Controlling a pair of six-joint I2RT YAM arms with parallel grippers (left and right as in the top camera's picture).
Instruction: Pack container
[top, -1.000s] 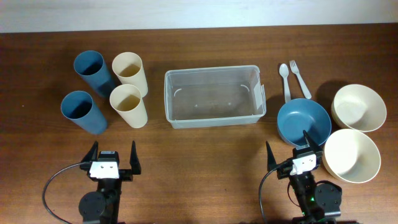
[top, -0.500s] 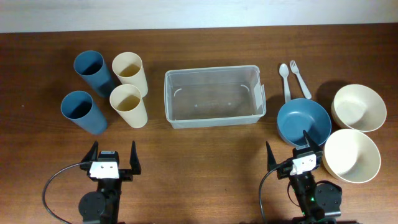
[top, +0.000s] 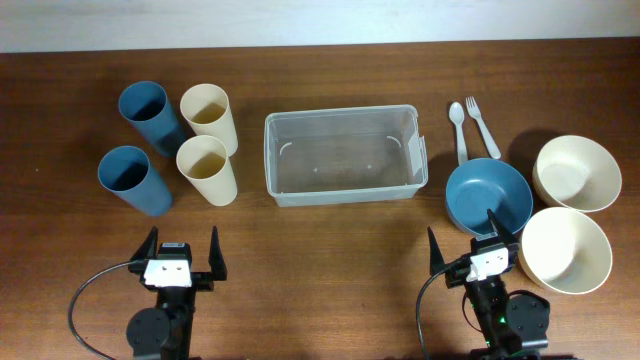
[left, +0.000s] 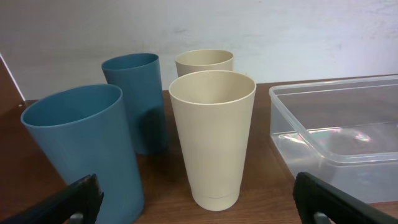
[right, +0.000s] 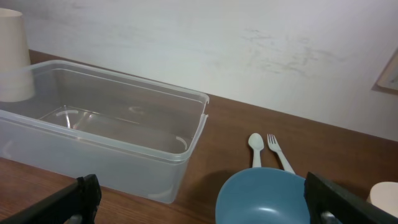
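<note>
Nothing moved since earlier frames. Container (top: 342, 112) on desk (top: 320, 240), centre. Left gripper (top: 183, 236) front-left of container, spread wide; right gripper (top: 463, 238) front-right, also wide. Four cups (top: 207, 168) left of container; spoon (top: 458, 125), fork (top: 483, 130), blue bowl (top: 487, 195), two cream bowls (top: 574, 172) right of it.

delta: none seen | left claw (top: 183, 240), right claw (top: 463, 234): no movement
</note>
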